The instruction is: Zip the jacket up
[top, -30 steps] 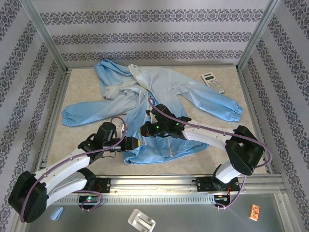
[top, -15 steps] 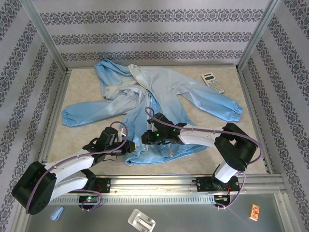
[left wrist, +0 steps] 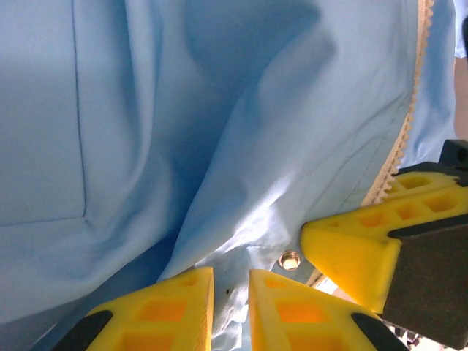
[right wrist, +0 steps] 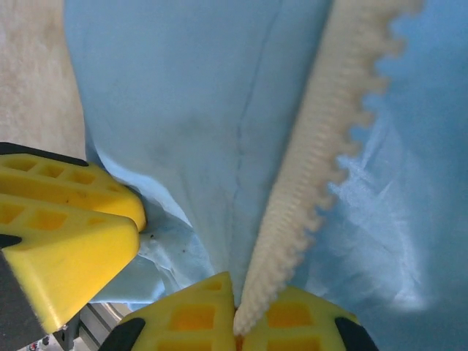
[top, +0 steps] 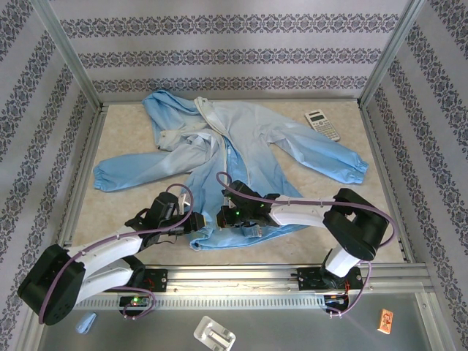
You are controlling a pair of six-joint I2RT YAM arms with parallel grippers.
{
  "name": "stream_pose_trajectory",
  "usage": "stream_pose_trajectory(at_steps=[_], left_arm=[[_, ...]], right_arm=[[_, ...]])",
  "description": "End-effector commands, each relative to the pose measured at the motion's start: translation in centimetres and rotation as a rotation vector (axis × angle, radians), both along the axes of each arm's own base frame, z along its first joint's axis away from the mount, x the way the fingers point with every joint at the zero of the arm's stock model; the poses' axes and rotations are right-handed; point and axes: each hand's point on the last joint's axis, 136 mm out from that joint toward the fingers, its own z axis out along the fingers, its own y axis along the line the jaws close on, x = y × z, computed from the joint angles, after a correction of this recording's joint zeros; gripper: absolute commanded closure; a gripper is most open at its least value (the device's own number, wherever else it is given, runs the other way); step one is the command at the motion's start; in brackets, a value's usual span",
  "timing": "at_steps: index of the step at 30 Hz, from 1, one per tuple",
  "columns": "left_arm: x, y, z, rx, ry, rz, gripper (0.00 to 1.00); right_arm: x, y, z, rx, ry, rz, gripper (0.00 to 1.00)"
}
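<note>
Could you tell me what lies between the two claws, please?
In the left wrist view, jacket fabric with a metal snap lies between left claw and right claw.

Jacket: thin light-blue fabric, spread rumpled and front-up on the desk, with the collar toward the far edge and the hem toward the near edge. The hood is bunched at the far left. One long sleeve runs out to the right and the other sleeve to the left, each ending in a gathered elastic cuff. The front is unzipped: the white zipper strip, toothed along one edge, is pinched near its lower end in the right gripper. A small metal snap sits near the hem.
</note>
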Motion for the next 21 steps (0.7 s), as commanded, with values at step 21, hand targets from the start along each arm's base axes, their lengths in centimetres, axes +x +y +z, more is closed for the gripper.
stream_pose_trajectory(at_steps=[21], left_arm=[[0.0, -3.2, 7.8, -0.204, -0.075, -0.162, 0.64]], right_arm=[[1.2, 0.8, 9.7, 0.236, -0.053, 0.045, 1.00]])
